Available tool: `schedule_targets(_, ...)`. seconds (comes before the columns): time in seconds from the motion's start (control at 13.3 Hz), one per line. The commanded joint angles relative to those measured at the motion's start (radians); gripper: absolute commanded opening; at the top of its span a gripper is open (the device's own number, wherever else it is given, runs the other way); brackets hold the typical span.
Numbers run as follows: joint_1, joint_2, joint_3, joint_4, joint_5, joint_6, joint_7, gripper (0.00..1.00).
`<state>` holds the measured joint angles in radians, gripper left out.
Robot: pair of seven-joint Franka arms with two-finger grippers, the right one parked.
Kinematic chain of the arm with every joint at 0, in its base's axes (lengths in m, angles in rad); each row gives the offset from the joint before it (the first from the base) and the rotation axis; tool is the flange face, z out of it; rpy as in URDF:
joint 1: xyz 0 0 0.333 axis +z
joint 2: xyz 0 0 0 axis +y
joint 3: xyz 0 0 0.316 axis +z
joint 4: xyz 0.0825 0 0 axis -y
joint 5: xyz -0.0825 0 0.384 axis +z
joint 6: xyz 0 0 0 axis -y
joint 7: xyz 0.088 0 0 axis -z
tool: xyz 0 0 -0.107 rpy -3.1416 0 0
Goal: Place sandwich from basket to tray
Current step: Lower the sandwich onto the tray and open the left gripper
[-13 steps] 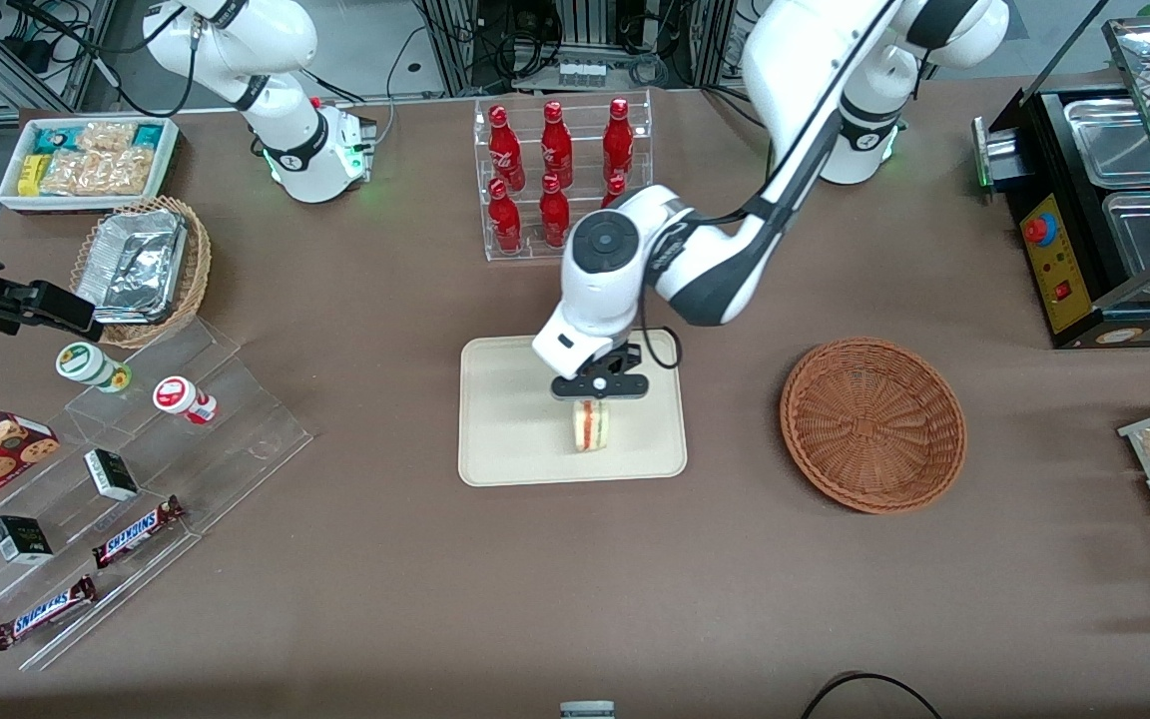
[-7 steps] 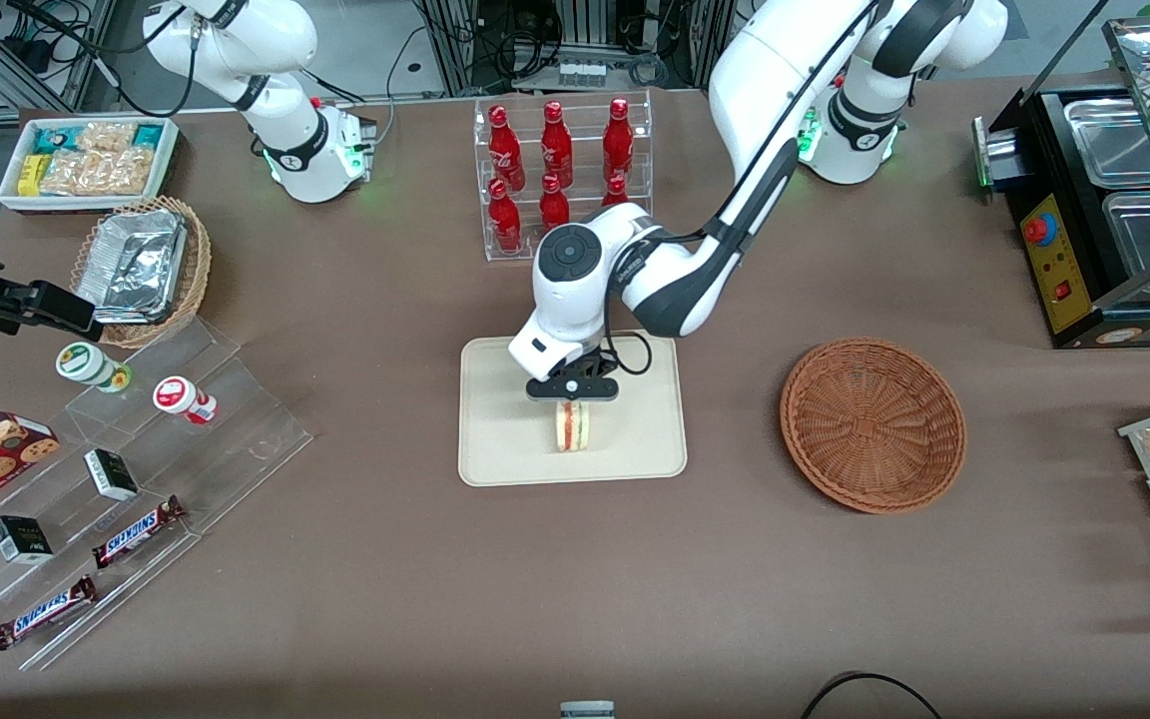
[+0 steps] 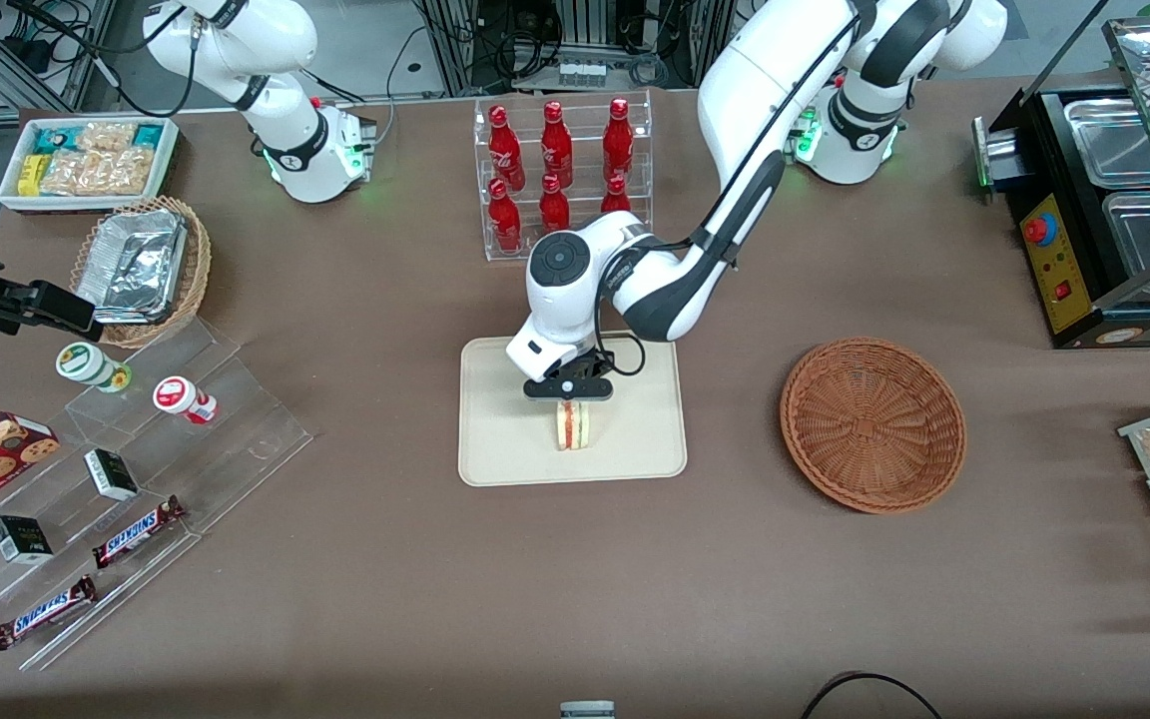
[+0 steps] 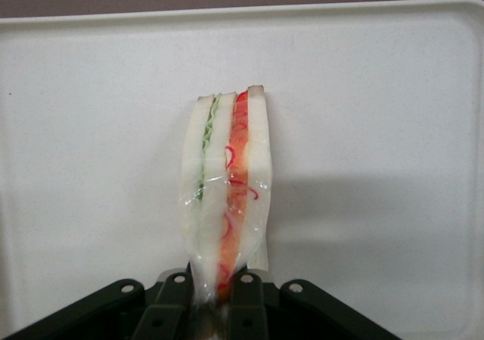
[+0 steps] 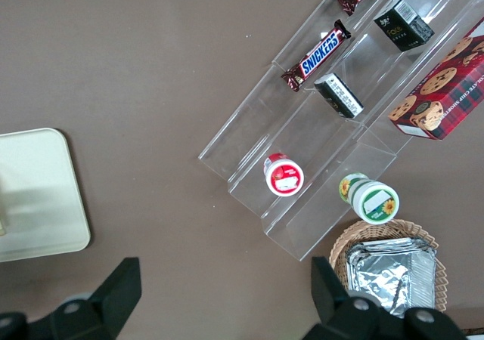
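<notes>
The sandwich (image 3: 573, 426) is a plastic-wrapped wedge of white bread with red and green filling. It stands on edge over the middle of the cream tray (image 3: 505, 439). My left gripper (image 3: 569, 397) is shut on its upper end, straight above the tray. In the left wrist view the fingers (image 4: 248, 298) pinch the sandwich (image 4: 227, 181) with the tray (image 4: 378, 128) beneath it. I cannot tell whether its lower edge touches the tray. The reddish-brown basket (image 3: 872, 424) sits empty on the table toward the working arm's end.
A clear rack of red bottles (image 3: 560, 170) stands farther from the front camera than the tray. Toward the parked arm's end are a tan basket with a foil container (image 3: 141, 265), a white snack bin (image 3: 86, 160) and clear steps with snacks (image 3: 126, 479). A black food warmer (image 3: 1104, 200) stands at the working arm's end.
My left gripper has carried the sandwich a little way toward the parked arm's end, to the middle of the tray, and has nearly stopped over the last half second.
</notes>
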<state>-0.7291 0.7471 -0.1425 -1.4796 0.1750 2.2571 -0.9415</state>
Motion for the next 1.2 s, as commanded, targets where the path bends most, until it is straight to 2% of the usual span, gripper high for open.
schedule_targets(0.0,-0.021,0.017,0.017,0.025,0.026,0.007,-0.037,0.87)
schedule_targets(0.07,-0.019,0.014,0.017,0.025,0.026,0.007,-0.036,1.00)
schedule_targets(0.22,-0.019,0.002,0.018,0.027,0.026,-0.004,-0.039,1.00)
schedule_targets(0.53,0.016,-0.118,0.021,0.033,0.009,-0.092,-0.040,1.00)
schedule_targets(0.97,0.146,-0.316,0.018,0.022,-0.003,-0.281,-0.022,1.00)
schedule_targets(1.12,0.203,-0.366,0.018,0.022,-0.034,-0.344,0.024,1.00)
